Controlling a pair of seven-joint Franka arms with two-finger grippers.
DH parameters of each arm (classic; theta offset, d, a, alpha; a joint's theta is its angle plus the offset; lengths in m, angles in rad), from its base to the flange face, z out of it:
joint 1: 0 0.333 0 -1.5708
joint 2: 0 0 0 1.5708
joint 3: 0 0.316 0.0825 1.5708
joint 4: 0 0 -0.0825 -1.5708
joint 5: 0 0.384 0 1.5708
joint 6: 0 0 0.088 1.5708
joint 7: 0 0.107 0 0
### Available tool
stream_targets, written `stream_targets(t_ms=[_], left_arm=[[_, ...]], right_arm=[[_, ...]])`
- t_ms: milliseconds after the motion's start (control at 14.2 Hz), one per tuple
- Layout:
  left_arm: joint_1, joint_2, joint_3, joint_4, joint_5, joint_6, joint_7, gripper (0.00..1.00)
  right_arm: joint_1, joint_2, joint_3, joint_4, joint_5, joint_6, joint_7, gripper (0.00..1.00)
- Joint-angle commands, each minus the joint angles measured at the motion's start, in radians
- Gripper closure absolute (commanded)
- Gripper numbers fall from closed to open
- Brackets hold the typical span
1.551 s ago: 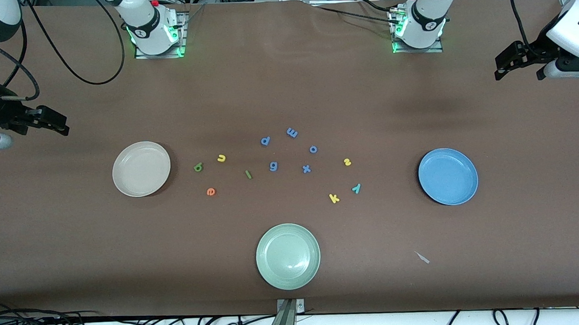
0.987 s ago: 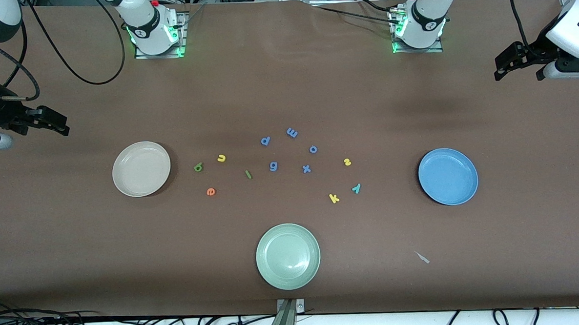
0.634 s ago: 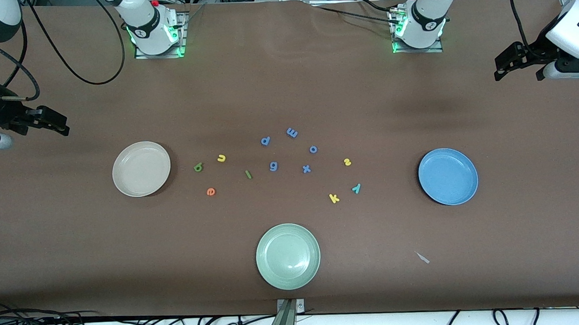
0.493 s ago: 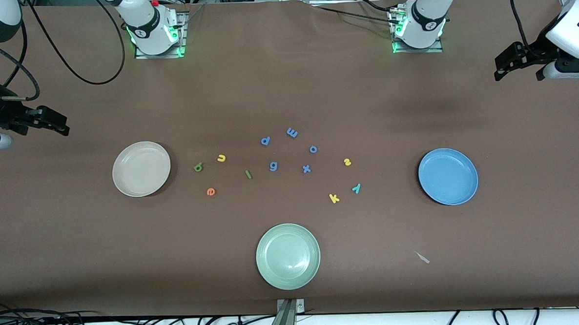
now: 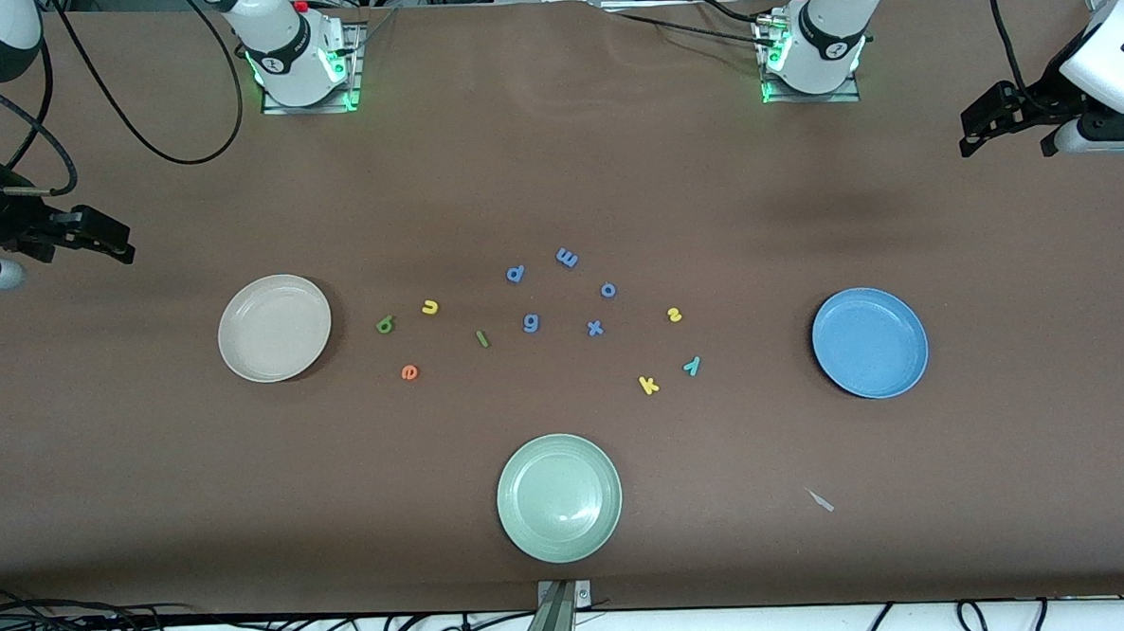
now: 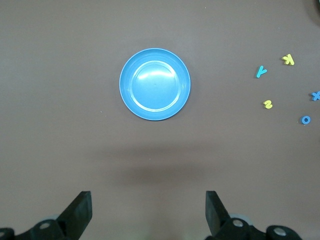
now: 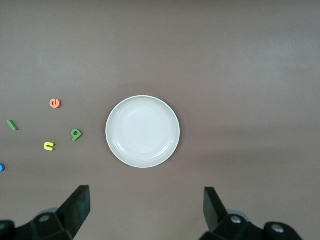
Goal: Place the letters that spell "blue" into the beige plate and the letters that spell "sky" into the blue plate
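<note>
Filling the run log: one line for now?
left gripper: open, waiting | right gripper: open, waiting | letters: on table | beige plate, blue plate: empty

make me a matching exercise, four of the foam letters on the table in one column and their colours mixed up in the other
Letters:
1. letter "e", near the beige plate
2. letter "y", toward the blue plate
3. letter "g", mid-table
4. letter "k", beside the "y"

Colours:
A. yellow
B. periwinkle blue
C. orange
D. teal

Pairs: 1-C, 2-D, 3-B, 4-A
</note>
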Motion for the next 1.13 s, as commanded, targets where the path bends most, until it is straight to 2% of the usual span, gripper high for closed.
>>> stream_targets(t_ms=[0,1057], left_arm=[[0.001,0.014,-0.001,0.033,0.019,-0.026,0.007,0.00],[-0.005,0.020,-0.003,0.044,0.018,-0.026,0.003,0.00]], right_arm=[[-0.008,0.008,0.007,0.020,0.019,-0.011,0.008,0.00],[-0.008,0.008,0.007,0.020,0.019,-0.011,0.008,0.00]])
